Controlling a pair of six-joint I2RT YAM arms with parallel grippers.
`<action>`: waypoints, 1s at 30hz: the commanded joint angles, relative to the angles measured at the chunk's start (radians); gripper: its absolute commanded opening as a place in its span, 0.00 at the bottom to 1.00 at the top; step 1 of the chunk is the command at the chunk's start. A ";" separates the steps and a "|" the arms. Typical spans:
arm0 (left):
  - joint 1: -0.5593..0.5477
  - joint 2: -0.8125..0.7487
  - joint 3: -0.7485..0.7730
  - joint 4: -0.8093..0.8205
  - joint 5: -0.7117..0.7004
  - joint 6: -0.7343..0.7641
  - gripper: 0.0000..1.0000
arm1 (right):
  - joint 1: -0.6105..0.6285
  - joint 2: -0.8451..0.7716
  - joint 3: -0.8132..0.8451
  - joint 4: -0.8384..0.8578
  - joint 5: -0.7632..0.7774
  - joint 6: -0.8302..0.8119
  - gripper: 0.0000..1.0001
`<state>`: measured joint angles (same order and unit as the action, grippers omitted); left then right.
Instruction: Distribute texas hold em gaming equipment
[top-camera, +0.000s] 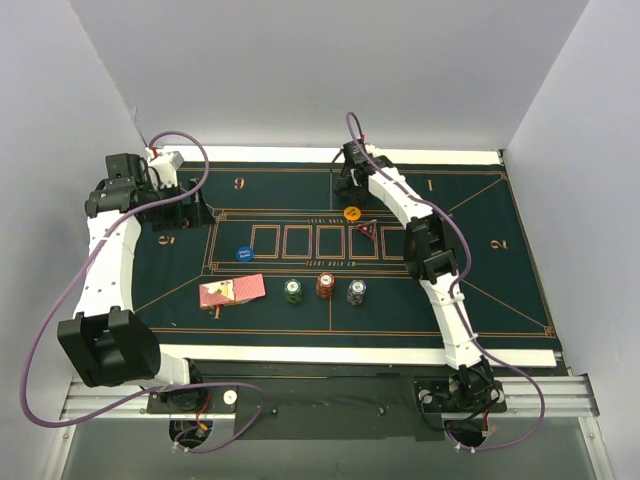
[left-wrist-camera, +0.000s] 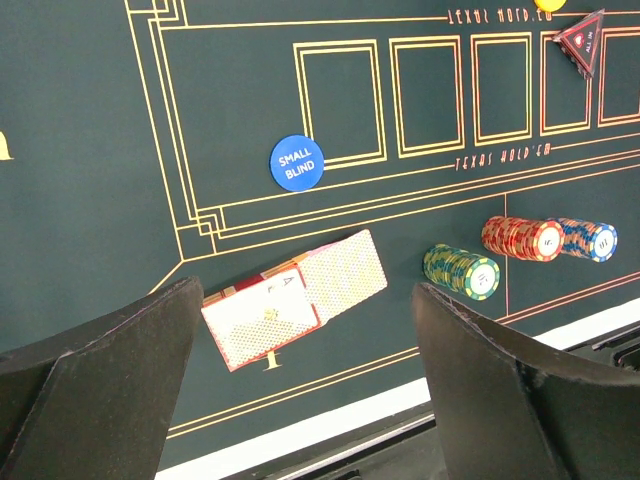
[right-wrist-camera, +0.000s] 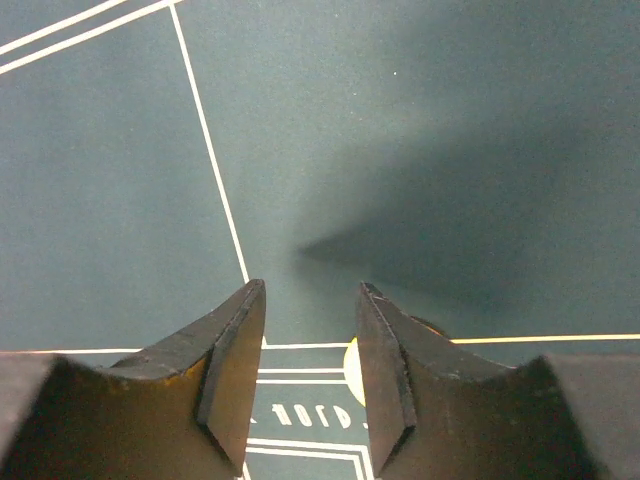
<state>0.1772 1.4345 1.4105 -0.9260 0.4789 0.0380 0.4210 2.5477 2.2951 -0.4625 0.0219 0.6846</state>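
- The bench carries a dark green mat with orange lines that covers nearly all of it
- The left arm reaches to the far left corner of the mat; the left jaws are spread wide, released, with nothing between them, and are held off the mat
- The right arm stretches to the far edge near the middle; the right jaws stand a little apart and grasp nothing, with mat and an edge of the orange disc showing in the gap
- The cards lie in a loose pile on the near left of the mat, their long axis running left to right and slightly tipped; a white face-up card is at the left end, patterned backs at the right
- Three stacks stand in a row right of the cards, along the near edge: green chips, red chips, blue chips
- The blue disc lies flat beyond the cards, beside the leftmost printed box
- The orange disc lies just near the right jaws; in the right wrist view one finger hides most of it
- A red triangle marker sits in the fourth box, just beside the orange disc
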 joint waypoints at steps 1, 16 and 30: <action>-0.002 -0.006 0.062 0.003 0.000 0.014 0.97 | 0.001 -0.107 -0.081 0.002 0.015 -0.046 0.44; -0.001 -0.049 0.053 0.001 -0.005 0.013 0.97 | 0.015 -0.362 -0.537 0.088 0.124 -0.145 0.59; 0.002 -0.055 0.042 0.004 -0.013 0.019 0.97 | 0.142 -0.346 -0.494 0.053 0.173 -0.217 0.46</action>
<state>0.1772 1.4166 1.4239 -0.9325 0.4675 0.0422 0.5220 2.2196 1.7786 -0.3748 0.1452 0.4786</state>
